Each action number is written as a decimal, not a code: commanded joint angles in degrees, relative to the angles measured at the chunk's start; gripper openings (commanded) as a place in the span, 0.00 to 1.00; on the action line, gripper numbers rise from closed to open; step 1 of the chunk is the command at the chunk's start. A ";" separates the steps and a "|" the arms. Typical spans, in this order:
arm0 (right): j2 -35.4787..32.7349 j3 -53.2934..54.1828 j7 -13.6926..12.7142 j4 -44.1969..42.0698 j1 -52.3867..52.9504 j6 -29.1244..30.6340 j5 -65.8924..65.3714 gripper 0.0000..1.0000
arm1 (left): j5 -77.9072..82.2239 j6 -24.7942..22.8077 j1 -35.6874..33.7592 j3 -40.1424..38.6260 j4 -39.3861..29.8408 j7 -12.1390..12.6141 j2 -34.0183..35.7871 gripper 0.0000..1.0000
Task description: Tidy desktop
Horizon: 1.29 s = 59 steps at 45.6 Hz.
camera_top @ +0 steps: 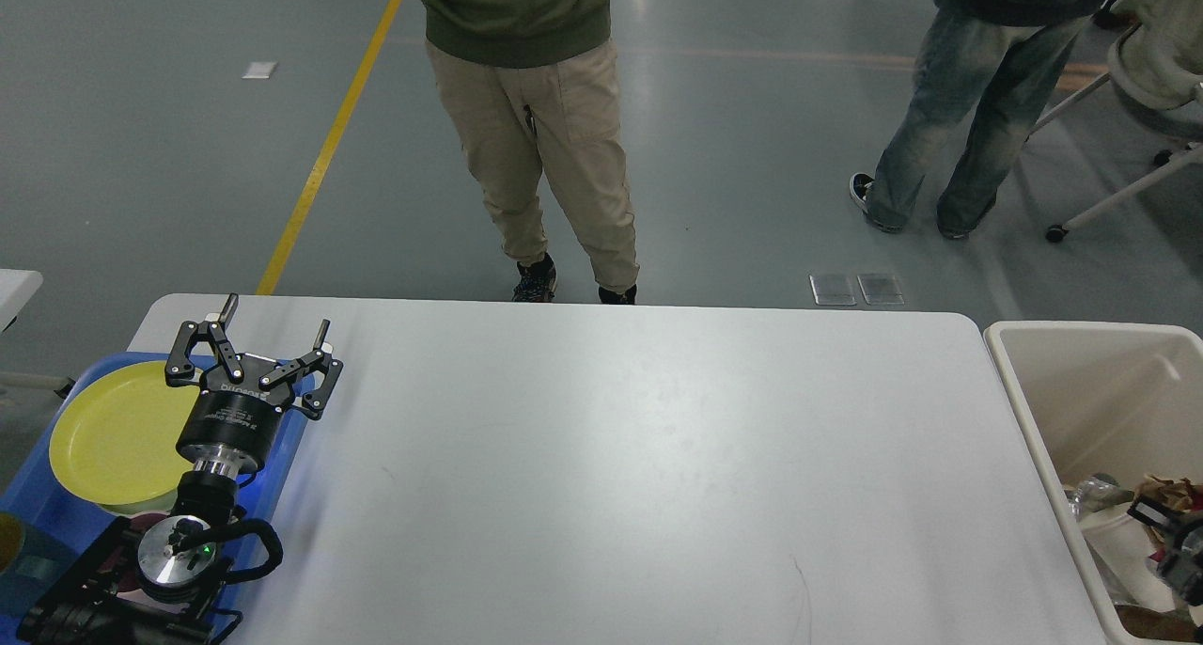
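The white desktop (620,438) fills the middle of the head view, and I see nothing lying on its surface. My left gripper (275,316) is open and holds nothing. It hangs over the desktop's left end, beside a blue tray. Only a dark piece of my right gripper (1170,537) shows, low inside the beige bin at the right edge. Its fingers cannot be told apart.
The blue tray (33,509) at the left holds a yellow plate (103,433). The beige bin (1020,410) stands against the desktop's right end, with a white cup (1114,542) and crumpled brown paper (1170,495) in it. Two people stand past the far edge.
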 commanded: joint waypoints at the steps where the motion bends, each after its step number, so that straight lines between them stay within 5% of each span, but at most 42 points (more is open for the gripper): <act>1: 2.65 2.79 -0.04 -4.96 -4.52 -0.50 1.31 0.00 | 0.00 0.02 -0.01 0.00 0.00 0.00 0.00 0.96; 19: 4.15 4.91 -0.56 -5.41 -5.32 -2.61 1.40 0.00 | 0.00 0.02 -0.01 0.00 0.00 0.00 0.00 0.96; 24: 4.23 4.73 -0.39 -5.50 -5.14 -3.92 1.31 0.72 | 0.00 0.02 -0.01 0.00 0.00 0.00 0.00 0.96; 29: 4.41 4.73 -0.21 -5.41 -5.32 -7.09 1.31 1.00 | 0.00 0.02 -0.01 0.00 0.00 0.00 0.00 0.96; 59: 3.71 4.82 -0.12 -4.70 -4.88 -7.09 1.31 1.00 | 0.00 0.02 -0.01 0.00 0.00 0.00 0.00 0.96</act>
